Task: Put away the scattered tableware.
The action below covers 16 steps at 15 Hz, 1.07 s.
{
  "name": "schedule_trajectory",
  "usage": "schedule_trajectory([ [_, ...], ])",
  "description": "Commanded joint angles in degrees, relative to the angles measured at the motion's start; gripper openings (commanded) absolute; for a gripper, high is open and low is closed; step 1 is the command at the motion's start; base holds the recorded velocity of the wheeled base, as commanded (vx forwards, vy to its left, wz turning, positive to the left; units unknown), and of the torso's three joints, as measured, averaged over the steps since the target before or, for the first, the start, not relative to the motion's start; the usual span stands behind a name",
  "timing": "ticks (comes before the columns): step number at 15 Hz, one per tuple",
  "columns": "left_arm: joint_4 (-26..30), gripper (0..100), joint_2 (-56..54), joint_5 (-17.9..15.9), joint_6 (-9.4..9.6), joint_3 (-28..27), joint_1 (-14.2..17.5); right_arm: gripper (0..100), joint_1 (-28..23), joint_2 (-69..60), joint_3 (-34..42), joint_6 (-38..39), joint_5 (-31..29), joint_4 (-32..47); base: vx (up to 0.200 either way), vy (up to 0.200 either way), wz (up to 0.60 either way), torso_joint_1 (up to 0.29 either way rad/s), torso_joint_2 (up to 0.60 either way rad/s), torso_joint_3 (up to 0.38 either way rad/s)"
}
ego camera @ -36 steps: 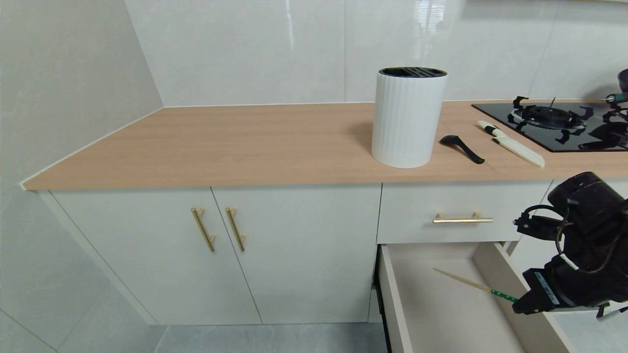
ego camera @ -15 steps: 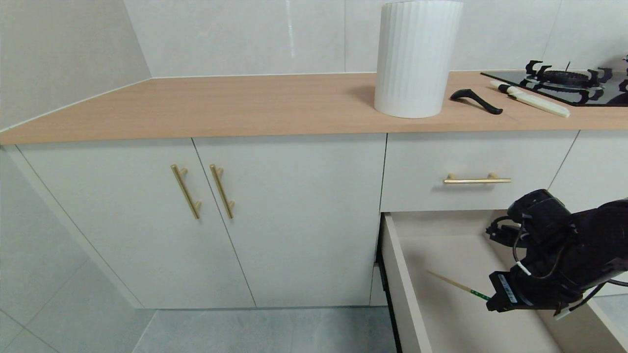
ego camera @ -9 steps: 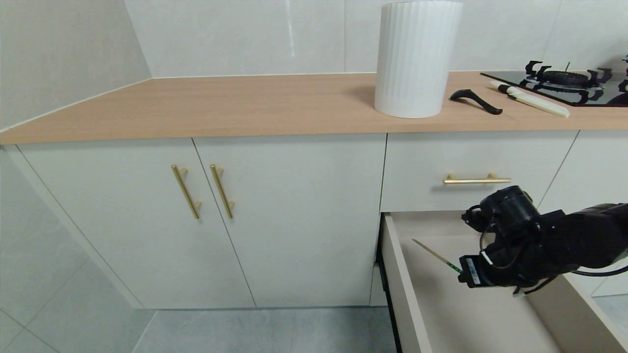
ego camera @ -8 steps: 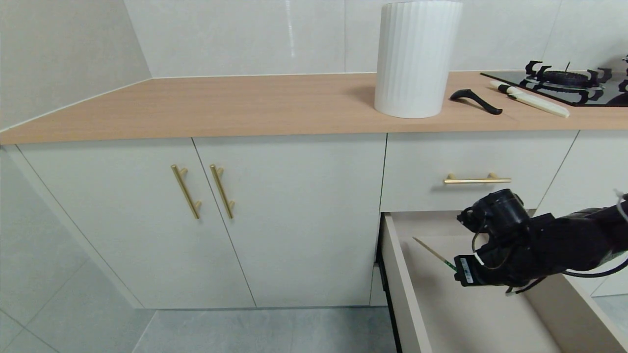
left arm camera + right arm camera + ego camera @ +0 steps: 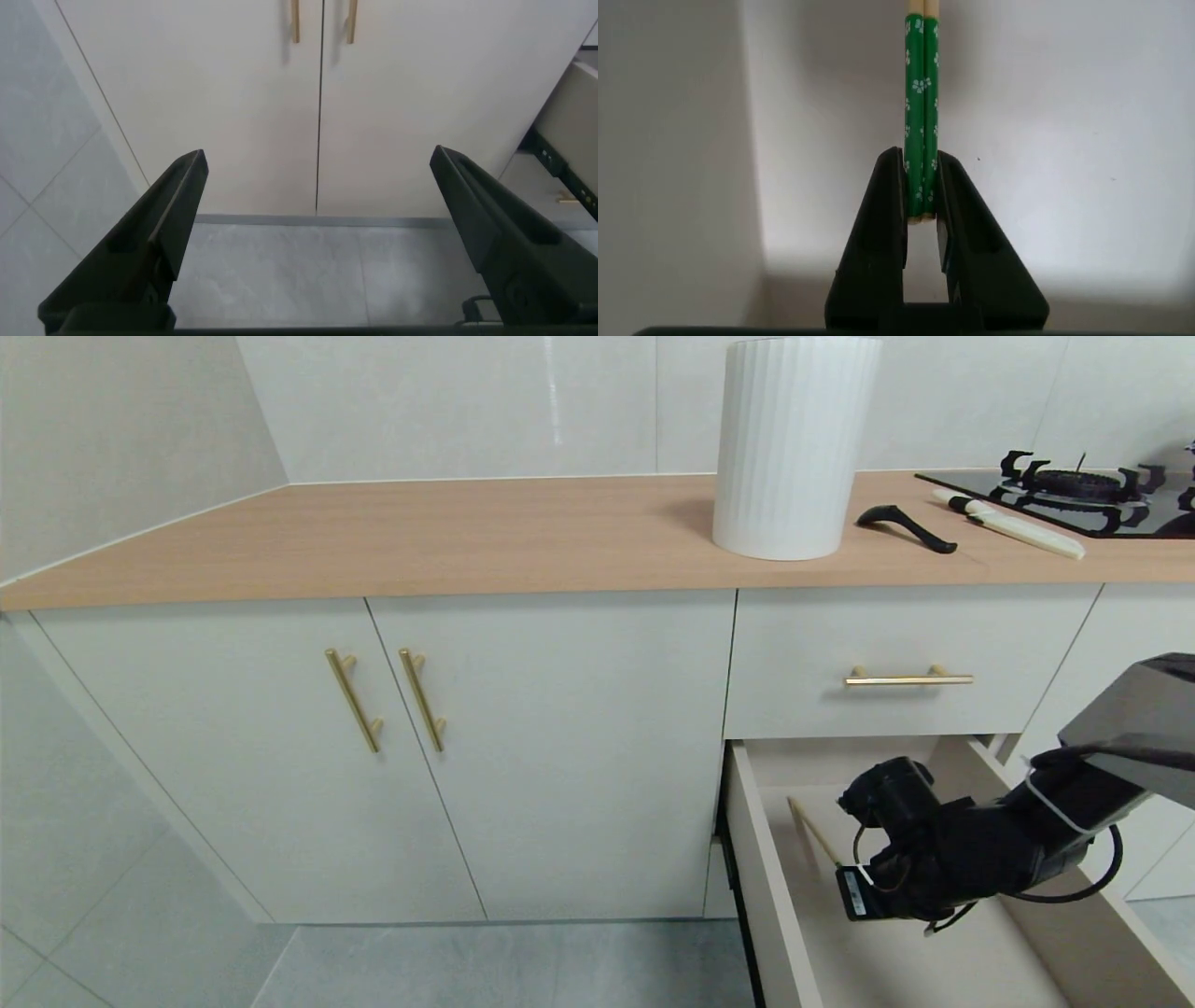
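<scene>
**Chopsticks down in the drawer, right pincer clamped on them**

So the right gripper is low inside the open drawer, fingers squeezed tight on the green-patterned end of the chopsticks. The pair sticks straight out ahead of the fingers, with its long axis pointing at the drawer's back left, and the tips end up close to the left wall. Can't tell if they touch the drawer floor yet. I reckon the next bit is just letting go, and they should lie flat lengthwise. The left gripper is spread wide, holding nothing, facing the cabinet doors, nowhere near the drawer. The spoon and knife are up on the counter.
</scene>
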Motion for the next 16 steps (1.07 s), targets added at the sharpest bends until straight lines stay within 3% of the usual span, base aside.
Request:
schedule_trajectory([
  [1,-0.02,100,0.01,0.04,-0.02,0.0,0.01,0,-0.24,3.68,0.65,-0.1,0.0,-0.45,0.0,0.0,0.0,0.0,0.0,0.0],
  [9,-0.02,100,0.01,0.04,-0.02,0.0,0.01,0,-0.5,5.0,0.73,-0.28,-0.09,-1.59,0.0,0.0,0.0,0.0,0.0,0.0],
  [10,-0.02,100,0.01,0.04,-0.02,0.0,0.01,100,-0.5,5.0,0.73,-0.28,-0.09,-1.59,0.0,0.0,0.0,0.0,0.0,0.0],
  [16,-0.02,100,0.01,0.04,-0.02,0.0,0.01,100,-0.42,0.61,1.79,-0.19,0.35,-1.06,0.0,0.0,0.0,0.0,0.0,0.0],
])
